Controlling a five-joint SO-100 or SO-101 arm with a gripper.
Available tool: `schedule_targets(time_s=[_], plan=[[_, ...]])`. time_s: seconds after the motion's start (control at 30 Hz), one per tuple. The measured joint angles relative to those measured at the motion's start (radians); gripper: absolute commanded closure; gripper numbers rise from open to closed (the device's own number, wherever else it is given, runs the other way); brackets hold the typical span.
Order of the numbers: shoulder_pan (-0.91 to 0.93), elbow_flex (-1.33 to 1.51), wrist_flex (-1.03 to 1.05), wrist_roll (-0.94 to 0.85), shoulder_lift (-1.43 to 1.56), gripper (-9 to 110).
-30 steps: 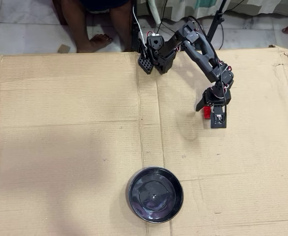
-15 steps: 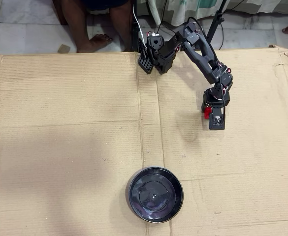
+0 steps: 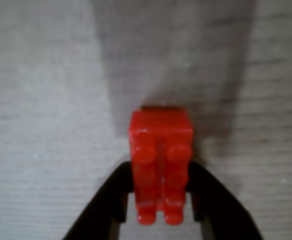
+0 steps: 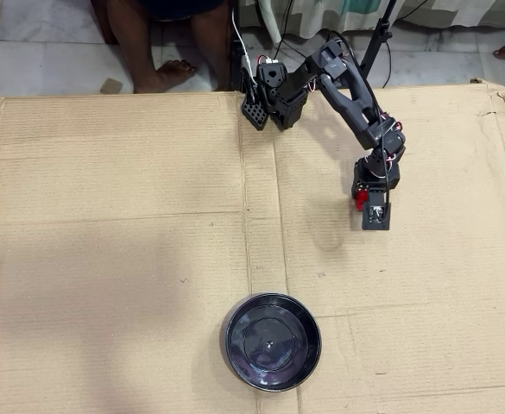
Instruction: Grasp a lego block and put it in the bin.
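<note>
In the wrist view the red lego block (image 3: 160,132), studs facing the camera, sits between the two black fingers (image 3: 108,200) of my gripper (image 3: 160,172), which press on both its long sides. In the overhead view the gripper (image 4: 361,203) hangs at the right of the cardboard, with the block (image 4: 358,197) showing as a small red spot at its left side. It seems raised a little, casting a shadow to the lower left. The bin (image 4: 235,362), a glossy round black dish, lies empty near the front edge, well down and to the left of the gripper.
A large sheet of cardboard (image 4: 114,259) covers the work surface. The arm's base (image 4: 265,95) stands at its far edge. A person's bare feet (image 4: 170,73) rest on the tiled floor beyond it.
</note>
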Motion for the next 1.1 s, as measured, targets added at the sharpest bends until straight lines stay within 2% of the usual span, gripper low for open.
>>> schedule_targets(time_s=[0.23, 0.6, 1.1], plan=[[0.084, -0.025, 0.000, 0.000, 0.072, 101], [0.267, -0.301, 0.000, 0.000, 0.092, 101], [0.476, -0.746, 0.000, 0.000, -0.164, 101]])
